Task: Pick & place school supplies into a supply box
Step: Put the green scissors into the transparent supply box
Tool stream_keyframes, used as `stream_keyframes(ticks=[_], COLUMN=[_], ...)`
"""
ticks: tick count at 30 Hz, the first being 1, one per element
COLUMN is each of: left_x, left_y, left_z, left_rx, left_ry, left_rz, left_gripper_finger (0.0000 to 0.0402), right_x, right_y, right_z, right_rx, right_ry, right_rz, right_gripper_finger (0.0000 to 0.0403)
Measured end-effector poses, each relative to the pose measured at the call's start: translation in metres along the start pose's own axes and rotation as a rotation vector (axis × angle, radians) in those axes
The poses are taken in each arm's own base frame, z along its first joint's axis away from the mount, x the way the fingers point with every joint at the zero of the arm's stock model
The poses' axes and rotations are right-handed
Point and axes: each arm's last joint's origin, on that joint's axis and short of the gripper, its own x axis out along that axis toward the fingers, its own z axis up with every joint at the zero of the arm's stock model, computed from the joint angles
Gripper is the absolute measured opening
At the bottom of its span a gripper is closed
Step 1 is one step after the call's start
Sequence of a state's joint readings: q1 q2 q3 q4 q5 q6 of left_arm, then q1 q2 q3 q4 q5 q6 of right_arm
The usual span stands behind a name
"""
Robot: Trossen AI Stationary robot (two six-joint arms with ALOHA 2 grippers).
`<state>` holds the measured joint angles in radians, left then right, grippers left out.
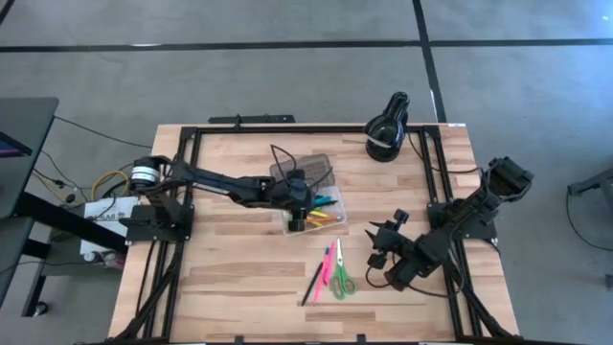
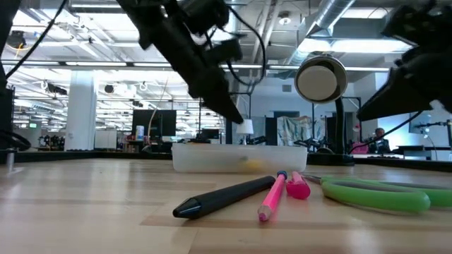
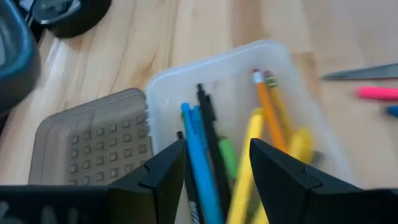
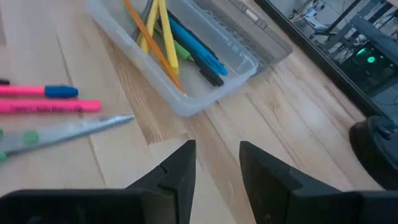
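Observation:
The supply box [image 3: 249,68] is a clear tray with its grey dotted lid [image 3: 93,143] folded open beside it. Inside lie blue, black, green and yellow pens and orange pencils [image 3: 267,106]. My left gripper [image 3: 217,171] hangs open just above the tray's near end [image 1: 299,220], touching nothing. On the table near the front lie green-handled scissors [image 1: 343,280], two pink pens [image 1: 331,261] and a dark pen [image 1: 313,286]. My right gripper [image 4: 217,162] is open and holds nothing, to the right of these [image 1: 383,241], pointing toward the box [image 4: 186,68].
A black round lamp [image 1: 387,129] stands at the table's far right. Black cables run over the lid [image 1: 287,163]. A black frame [image 1: 192,134] borders the tabletop. Bare wood lies left of the loose pens [image 1: 239,278].

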<state>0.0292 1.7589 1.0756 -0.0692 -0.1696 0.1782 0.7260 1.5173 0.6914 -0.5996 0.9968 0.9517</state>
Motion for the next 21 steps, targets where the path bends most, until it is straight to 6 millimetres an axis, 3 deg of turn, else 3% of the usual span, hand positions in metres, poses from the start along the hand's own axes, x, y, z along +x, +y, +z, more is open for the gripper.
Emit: stream_keyframes(ticks=[5, 10, 17, 21], left_x=[-0.036, -0.069, -0.094, -0.105], left_y=[-0.023, -0.056, -0.116, -0.145], left_z=[0.011, 0.016, 0.011, -0.002], left_rx=[0.054, 0.092, 0.143, 0.154], left_ry=[-0.008, -0.014, -0.036, -0.090], left_rz=[-0.009, -0.037, 0.015, 0.061], left_gripper_finger=[0.0176, 0.0176, 0.0177, 0.0177], right_x=[0.013, 0.020, 0.027, 0.025], right_y=[0.006, 0.016, 0.019, 0.024], right_z=[0.015, 0.031, 0.041, 0.040], right_rx=[0.005, -0.022, 0.038, 0.050], right_ry=[0.009, 0.005, 0.048, 0.073], right_rz=[0.077, 0.262, 0.443, 0.521], right_gripper_finger=[0.0118, 0.0118, 0.0118, 0.0118])
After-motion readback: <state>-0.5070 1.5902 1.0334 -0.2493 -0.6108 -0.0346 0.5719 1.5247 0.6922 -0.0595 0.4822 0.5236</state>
